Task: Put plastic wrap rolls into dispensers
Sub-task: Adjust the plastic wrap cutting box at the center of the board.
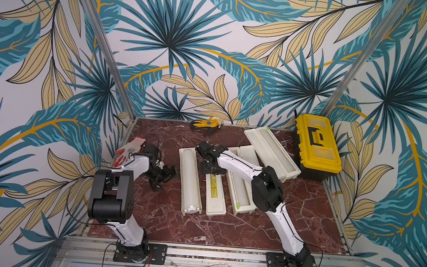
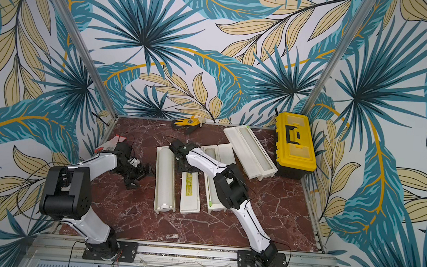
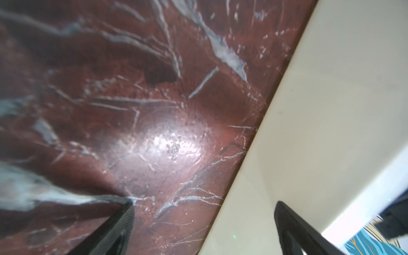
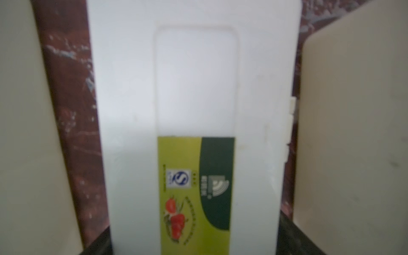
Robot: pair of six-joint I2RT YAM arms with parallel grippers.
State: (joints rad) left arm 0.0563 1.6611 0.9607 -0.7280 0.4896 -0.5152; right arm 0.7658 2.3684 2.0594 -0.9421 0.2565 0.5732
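Note:
Several cream dispensers lie side by side on the red marble table. The leftmost dispenser (image 1: pixel 189 200) is open, and a white plastic wrap roll (image 1: pixel 190 179) lies in it. The middle dispenser (image 1: pixel 215 194) (image 4: pixel 194 88) is closed, with its yellow-green label up. My right gripper (image 1: pixel 211 169) (image 4: pixel 194 247) straddles its far end, fingers against both long sides. An open dispenser (image 1: pixel 247 207) beside it holds a roll (image 1: pixel 240 191). Another dispenser (image 1: pixel 252 139) lies open at the back right. My left gripper (image 1: pixel 166 178) (image 3: pixel 203 220) hangs open and empty just left of the leftmost dispenser (image 3: pixel 320 132).
A yellow-and-black toolbox (image 1: pixel 316 147) stands at the back right against the wall. A yellow-black glove (image 1: pixel 206 124) lies at the back edge. A white-and-orange glove (image 1: pixel 127 149) lies behind my left arm. Walls close in three sides of the table.

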